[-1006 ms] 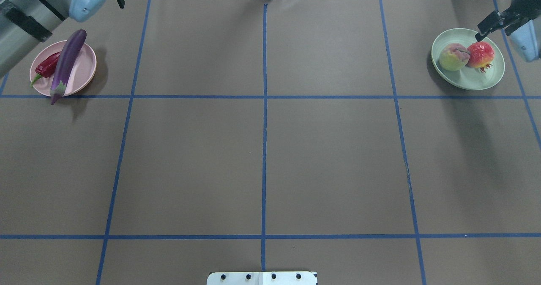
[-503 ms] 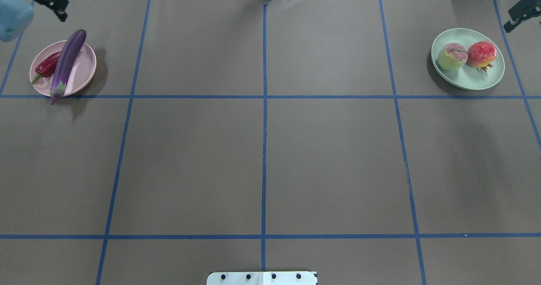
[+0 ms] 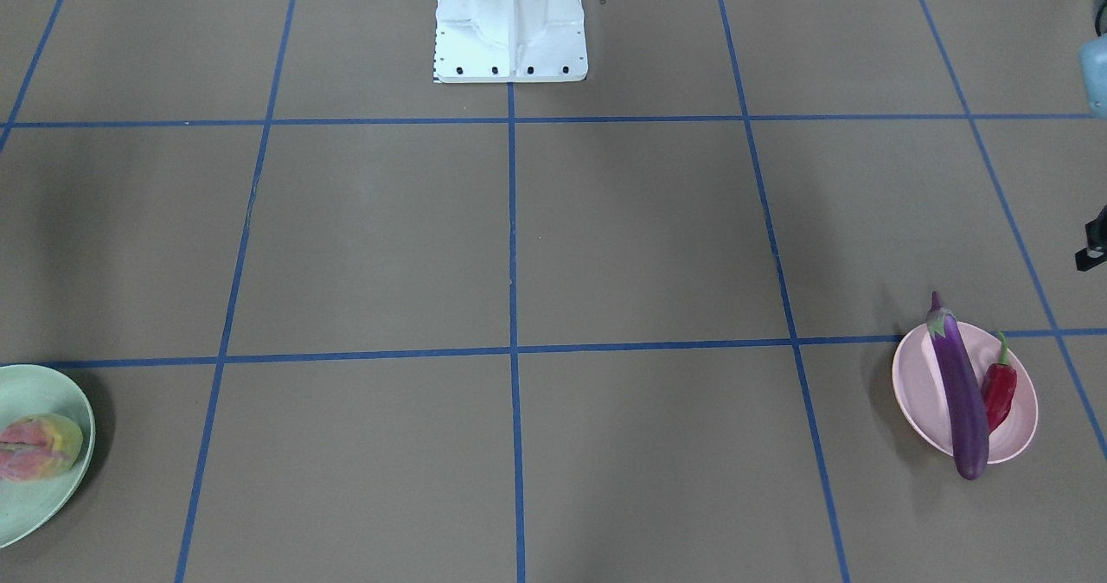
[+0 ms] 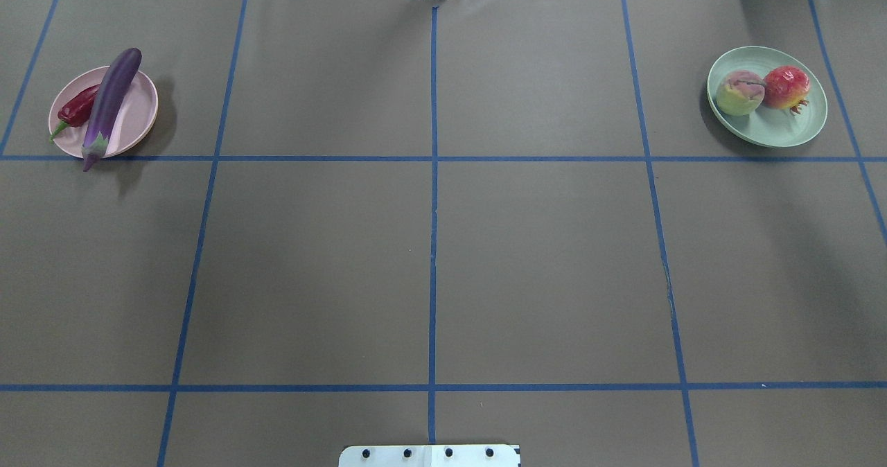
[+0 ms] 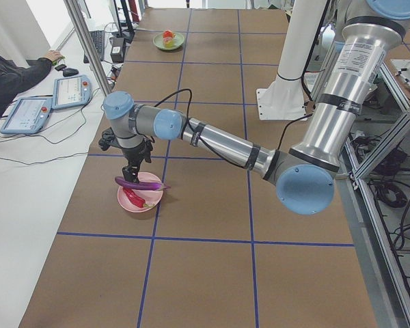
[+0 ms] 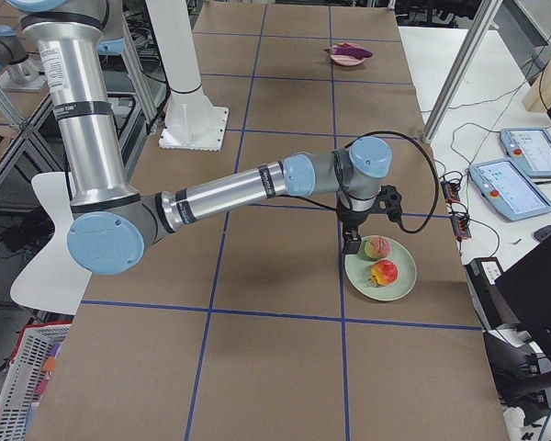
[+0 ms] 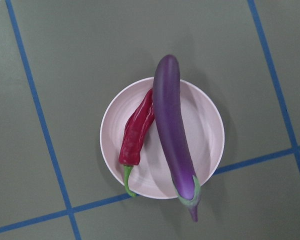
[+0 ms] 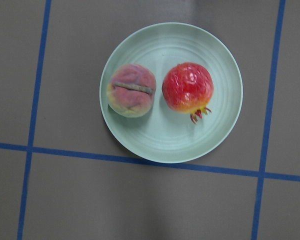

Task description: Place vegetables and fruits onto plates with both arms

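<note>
Front view: I see the eggplant [image 3: 958, 388] lying across the pink plate [image 3: 921, 384] at lower right, its tip past the rim, with the chili [image 3: 999, 390] against it. The peach [image 3: 39, 447] sits on the green plate [image 3: 26, 514] at the lower left edge. Only a sliver of the left arm [image 3: 1094, 73] shows at the right edge.
Overhead view: Both grippers were at the top corners half a second ago and are now out of frame. The red fruit [image 4: 786, 86] rests just beside the peach at upper right.
Meaning: All four pieces are plated, so I judge the placing done and the arms clearing off.
Left side view: The left gripper [image 5: 130, 172] hangs high above the table with nothing visibly in it. I cannot tell how far open it is.
Right side view: The right gripper [image 6: 352, 243] hangs at the green plate's upper-left rim, apparently empty. Its opening is unreadable too.
Left wrist view: It looks straight down on the pink plate, mid-frame, with no fingers in shot.
Right wrist view: The green plate is centred, both fruits are apart, and no fingers are in shot.
</note>
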